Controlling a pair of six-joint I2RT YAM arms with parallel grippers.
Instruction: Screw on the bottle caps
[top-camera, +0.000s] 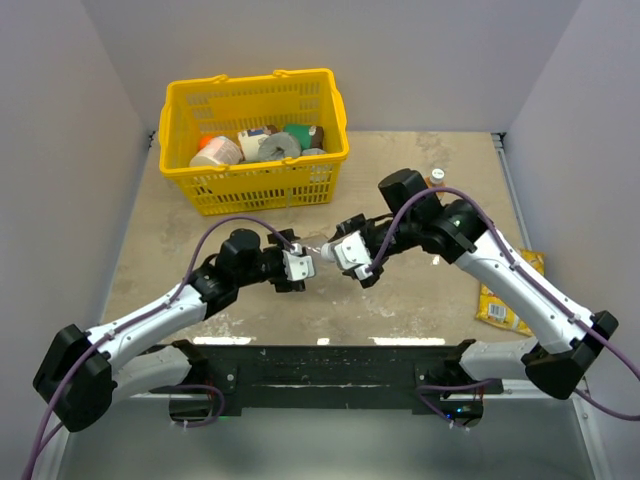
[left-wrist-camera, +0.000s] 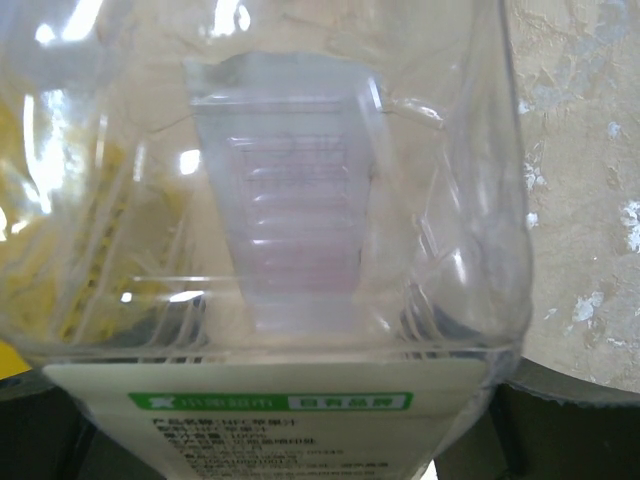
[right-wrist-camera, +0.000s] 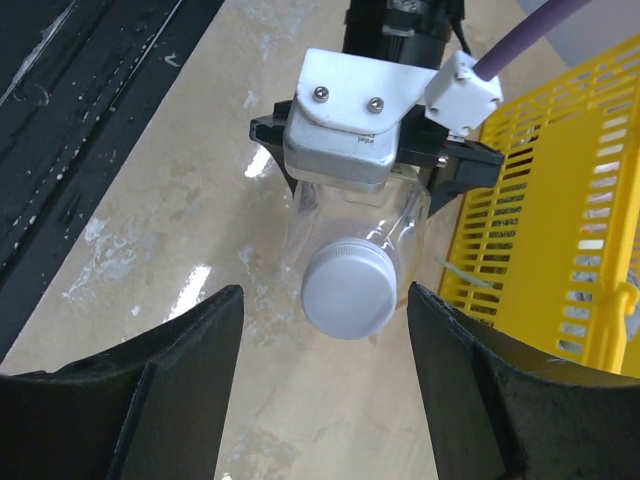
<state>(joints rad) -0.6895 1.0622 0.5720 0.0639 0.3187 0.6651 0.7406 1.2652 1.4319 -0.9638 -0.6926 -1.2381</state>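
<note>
My left gripper (top-camera: 297, 268) is shut on the clear ribbed bottle (left-wrist-camera: 300, 200), holding it on its side above the table. Its labelled body fills the left wrist view. The bottle's neck points at my right gripper (right-wrist-camera: 323, 292). A white bottle cap (right-wrist-camera: 347, 290) sits on that neck. My right gripper is open, its black fingers (right-wrist-camera: 190, 360) standing either side of the cap with a gap on each side. In the top view the two grippers face each other at the table's middle with the bottle (top-camera: 322, 250) between them. A small white-topped bottle (top-camera: 437, 179) stands behind the right arm.
A yellow basket (top-camera: 255, 140) with several packets and tubs stands at the back left, and its wall (right-wrist-camera: 560, 230) is behind the held bottle. A yellow snack packet (top-camera: 505, 300) lies by the right arm. The black base rail (top-camera: 320, 365) runs along the near edge.
</note>
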